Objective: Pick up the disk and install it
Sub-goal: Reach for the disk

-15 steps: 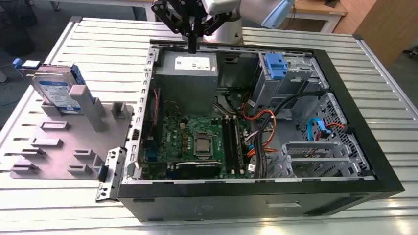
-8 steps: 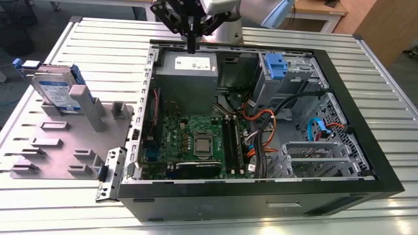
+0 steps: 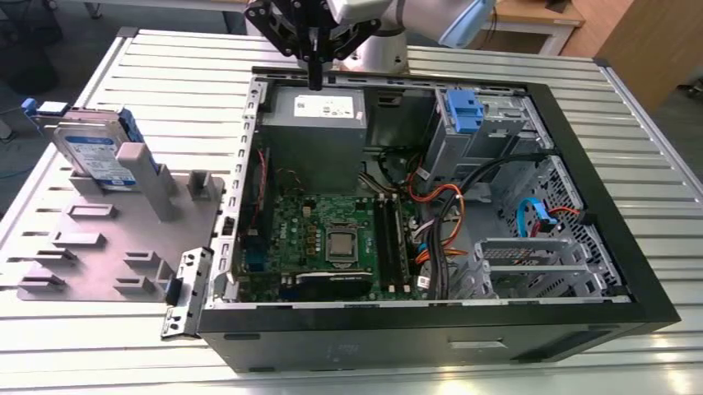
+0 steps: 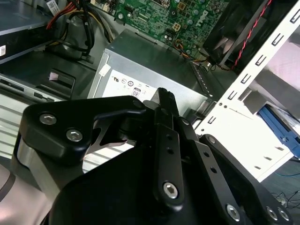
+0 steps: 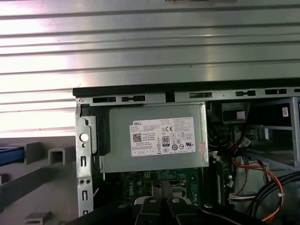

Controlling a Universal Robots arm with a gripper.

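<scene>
the first wrist view's edge cuts off the disk (image 5: pixel 9 156).

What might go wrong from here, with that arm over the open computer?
1. The gripper hangs over the power-supply box, while the disk stands apart in the grey holder; swinging across, it might clip the case wall.
2. Loose cables lie beside the drive cage and might snag the disk.

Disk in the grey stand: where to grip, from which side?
Likely the free upper part, jaws across its two flat faces, coming from above: the disk stands on edge in the grey stand, whose posts block its lower part.
</scene>
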